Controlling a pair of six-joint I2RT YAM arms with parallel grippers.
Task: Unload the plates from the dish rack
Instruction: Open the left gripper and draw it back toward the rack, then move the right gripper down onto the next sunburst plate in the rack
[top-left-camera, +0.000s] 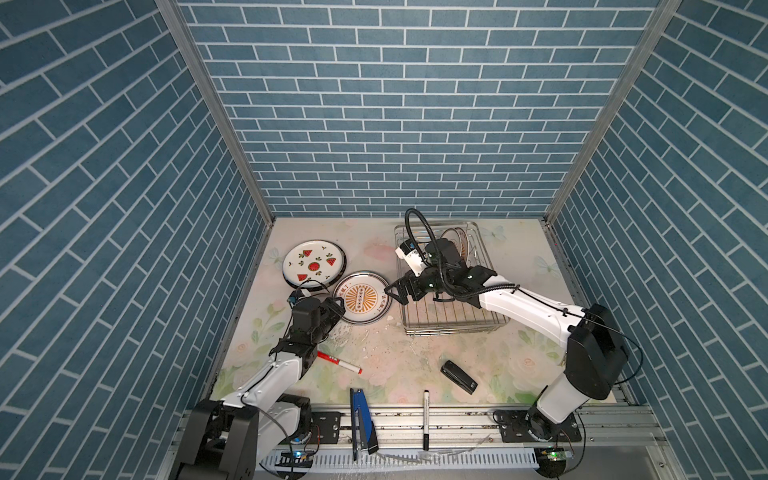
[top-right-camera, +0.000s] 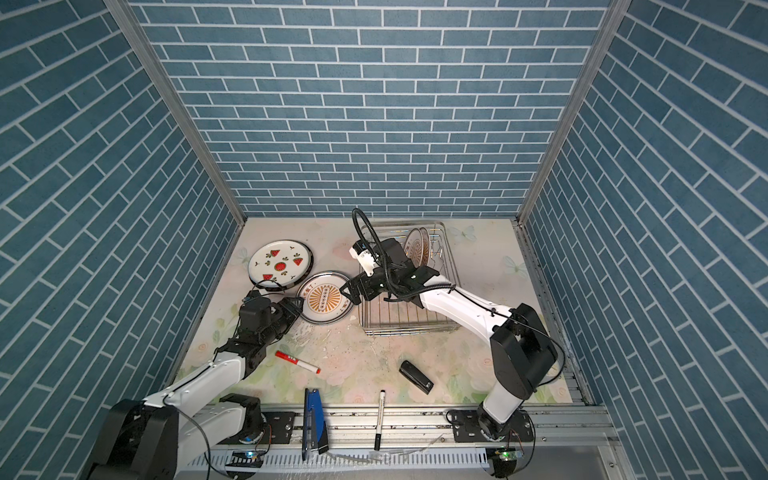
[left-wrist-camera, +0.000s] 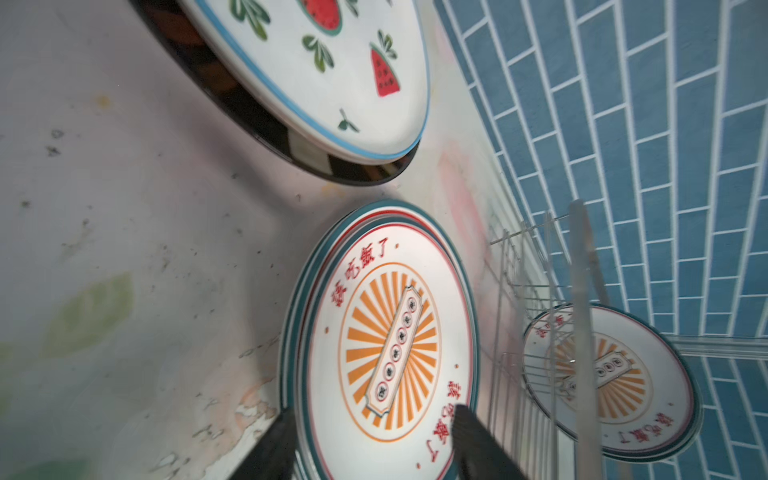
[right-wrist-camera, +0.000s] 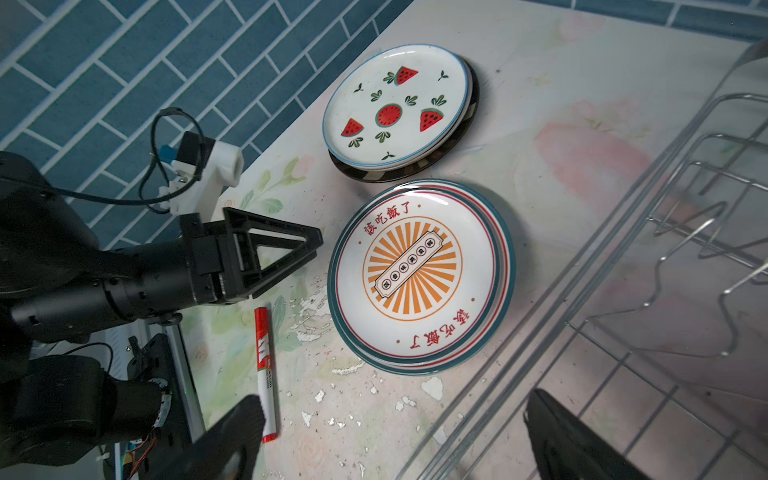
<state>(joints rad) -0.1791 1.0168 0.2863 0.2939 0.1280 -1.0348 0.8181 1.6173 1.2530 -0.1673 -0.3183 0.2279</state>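
I read the left pincer (top-left-camera: 341, 311) as open: in the left wrist view its two fingers (left-wrist-camera: 274, 449) stand apart with nothing clamped between them. In the right wrist view its tips sit just short of a plate rim, clear of it. Directly ahead of this pincer lies a stack of sunburst plates (top-left-camera: 362, 300), face up and flat on the desk (top-left-camera: 415, 357). Beyond that stack, farther from the tips, lies a second stack topped by a watermelon plate (top-left-camera: 313, 264), which rests on a dark-rimmed plate. The two stacks lie just beside each other with a narrow gap between them. The right pincer (top-left-camera: 392, 296) is spread wide and holds nothing. It hangs above the side wall of the dish rack (top-left-camera: 449, 320), one finger over the desk and one over the rack floor, tips toward the sunburst stack. Behind this pincer, past its wrist at the rack's far end, two racked plates (top-right-camera: 417, 247) stand on edge among the prongs. A red marker (top-left-camera: 338, 362) lies on the desk behind the left pincer, beside its arm.
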